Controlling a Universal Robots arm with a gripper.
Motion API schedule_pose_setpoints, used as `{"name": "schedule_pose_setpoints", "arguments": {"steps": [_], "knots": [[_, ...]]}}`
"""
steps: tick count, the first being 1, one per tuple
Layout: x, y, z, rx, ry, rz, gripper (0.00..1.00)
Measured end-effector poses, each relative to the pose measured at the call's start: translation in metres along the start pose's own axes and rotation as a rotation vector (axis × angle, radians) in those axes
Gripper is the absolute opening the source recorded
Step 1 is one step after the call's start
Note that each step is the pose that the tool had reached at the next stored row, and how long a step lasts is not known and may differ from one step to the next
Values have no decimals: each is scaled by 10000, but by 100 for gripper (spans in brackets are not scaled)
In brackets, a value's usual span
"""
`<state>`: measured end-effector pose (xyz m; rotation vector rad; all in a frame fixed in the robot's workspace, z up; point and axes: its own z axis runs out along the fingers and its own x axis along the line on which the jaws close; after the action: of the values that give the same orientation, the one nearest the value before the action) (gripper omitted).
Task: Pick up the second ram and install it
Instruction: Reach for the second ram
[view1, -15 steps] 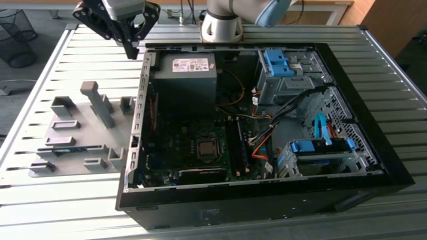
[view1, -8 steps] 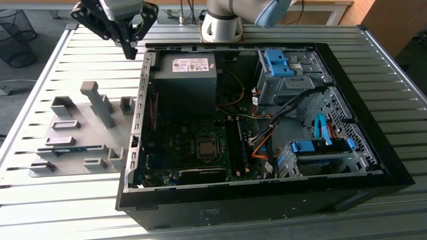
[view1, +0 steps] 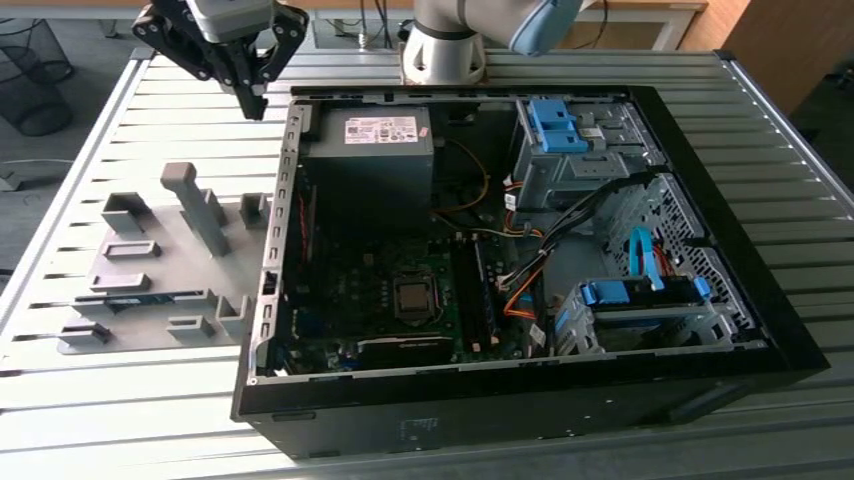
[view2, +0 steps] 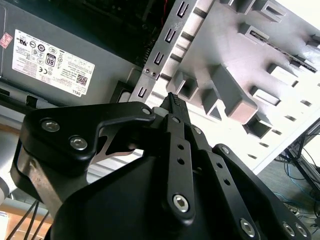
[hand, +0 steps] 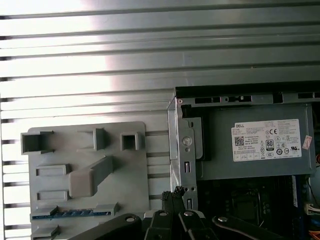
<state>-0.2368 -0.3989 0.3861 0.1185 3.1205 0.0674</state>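
Shiny ribbed metal table (view1: 134, 400), matt grey plastic holder (view1: 174, 272), matt black pincer (view1: 254, 108)

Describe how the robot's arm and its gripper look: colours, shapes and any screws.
The gripper is matt black, built of flat angular links that taper to narrow fingers with a row of small holes and ridged tips. Silver screw heads mark the link joints in both wrist views. The arm is a smooth silver-grey tube with a light blue cap at a joint.

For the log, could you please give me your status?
Gripper shut, empty, high beside the case wall. Second ram lying in the grey holder. Upright posts nearby.
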Motion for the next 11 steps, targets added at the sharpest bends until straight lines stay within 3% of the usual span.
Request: {"name": "schedule_pose_setpoints", "arguments": {"steps": [6,11], "knots": [[79,-12,1,1,1,1,10],[119,-128,7,0,1,0,10]]}}
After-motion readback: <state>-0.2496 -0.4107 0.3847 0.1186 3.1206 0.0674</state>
